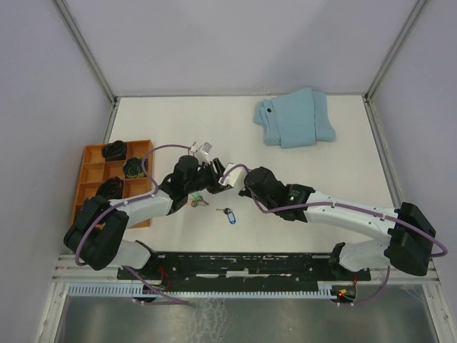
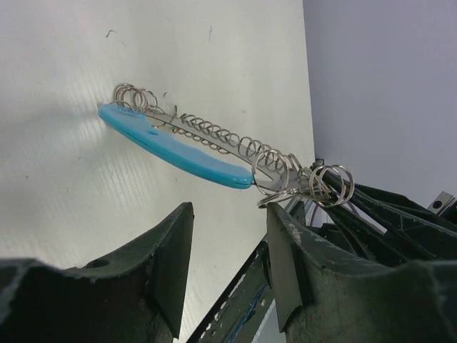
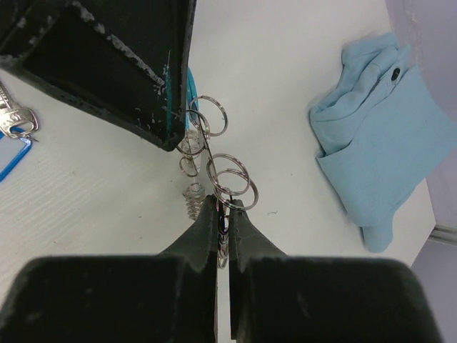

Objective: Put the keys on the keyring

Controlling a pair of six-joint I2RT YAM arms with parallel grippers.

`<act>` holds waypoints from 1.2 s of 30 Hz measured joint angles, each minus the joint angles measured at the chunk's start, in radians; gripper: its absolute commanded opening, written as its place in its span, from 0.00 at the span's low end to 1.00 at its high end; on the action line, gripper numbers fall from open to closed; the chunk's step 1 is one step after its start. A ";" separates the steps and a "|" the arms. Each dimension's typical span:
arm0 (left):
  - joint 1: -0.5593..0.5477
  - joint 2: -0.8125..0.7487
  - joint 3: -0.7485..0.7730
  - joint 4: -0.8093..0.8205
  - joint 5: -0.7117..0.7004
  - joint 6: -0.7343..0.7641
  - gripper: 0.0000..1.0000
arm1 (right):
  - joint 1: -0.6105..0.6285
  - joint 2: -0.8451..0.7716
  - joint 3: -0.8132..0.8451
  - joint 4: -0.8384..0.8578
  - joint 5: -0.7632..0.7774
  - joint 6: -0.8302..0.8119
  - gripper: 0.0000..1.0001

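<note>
The keyring [image 2: 171,146] is held in the air between the two grippers: a bright blue curved section with a coiled grey wire and several small split rings. My right gripper [image 3: 227,202] is shut on its wire end, with split rings [image 3: 232,175] just above the fingertips. My left gripper [image 2: 230,214] is open, its jaws wide apart just short of the keyring, nothing between them. One of its fingers [image 3: 107,57] fills the upper left of the right wrist view. A key with a blue tag [image 1: 228,214] and a key with a green tag [image 1: 196,201] lie on the table below the grippers.
A folded light-blue cloth [image 1: 294,118] lies at the back right, also in the right wrist view [image 3: 385,128]. An orange compartment tray [image 1: 139,144] with dark items stands at the left. The blue-tagged key [image 3: 11,153] shows at the left edge of the right wrist view.
</note>
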 measured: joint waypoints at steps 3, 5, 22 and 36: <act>0.014 0.006 -0.001 0.009 0.015 -0.008 0.55 | 0.010 0.006 0.002 -0.001 0.004 -0.001 0.01; 0.028 0.005 0.000 0.013 0.023 -0.008 0.56 | 0.012 0.007 0.002 -0.001 0.006 -0.002 0.01; 0.058 -0.043 -0.029 0.062 0.043 -0.068 0.56 | 0.018 0.019 0.000 0.023 0.006 0.013 0.01; 0.067 -0.039 0.089 -0.120 0.013 -0.011 0.61 | 0.015 0.033 -0.003 0.068 0.000 0.034 0.01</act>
